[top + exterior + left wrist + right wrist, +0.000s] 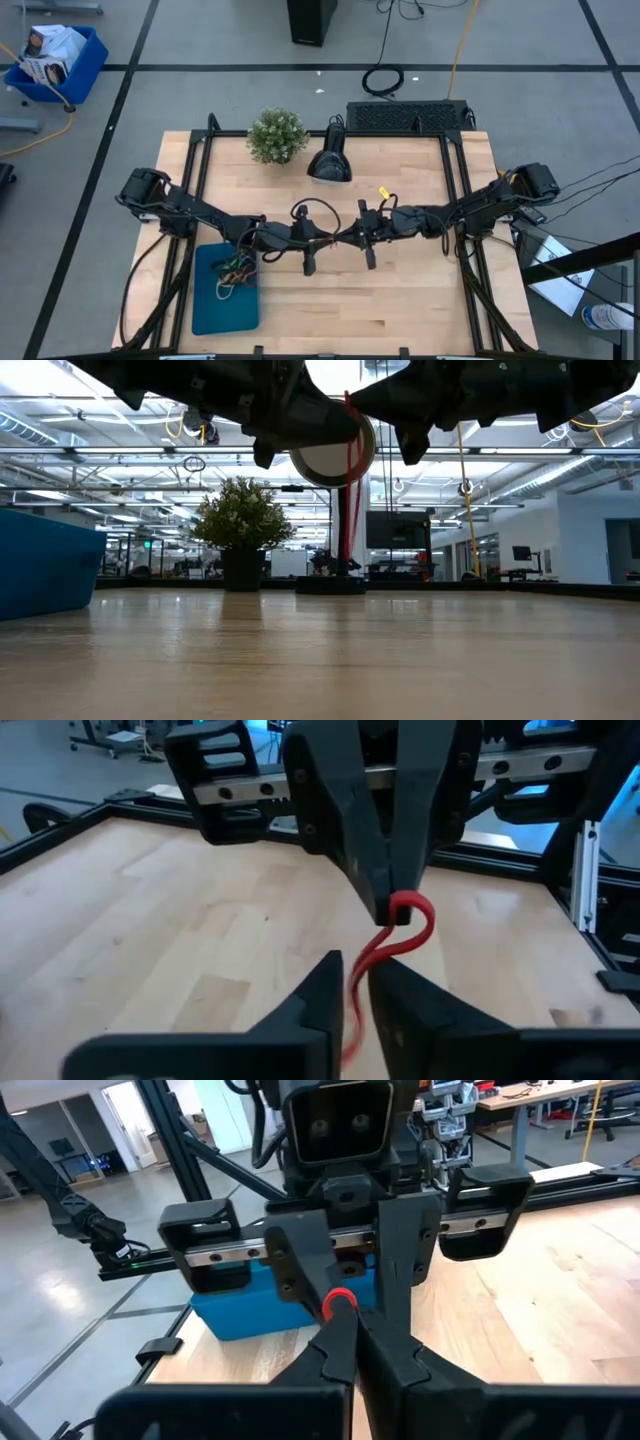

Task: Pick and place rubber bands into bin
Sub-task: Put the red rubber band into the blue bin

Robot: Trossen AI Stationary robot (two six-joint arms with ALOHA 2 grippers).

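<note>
Both grippers meet mid-air over the worktop (420,290), right gripper (352,1330) pinching 1 red rubber band (400,925), left gripper closing around it.

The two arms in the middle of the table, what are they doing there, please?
They are handing over a red rubber band above the table's middle. The right gripper is shut on one end of the band. The left gripper has its fingers around the band just below the right gripper, with only a narrow gap between them. The teal bin lies on the table's left side and already holds several rubber bands.
</note>
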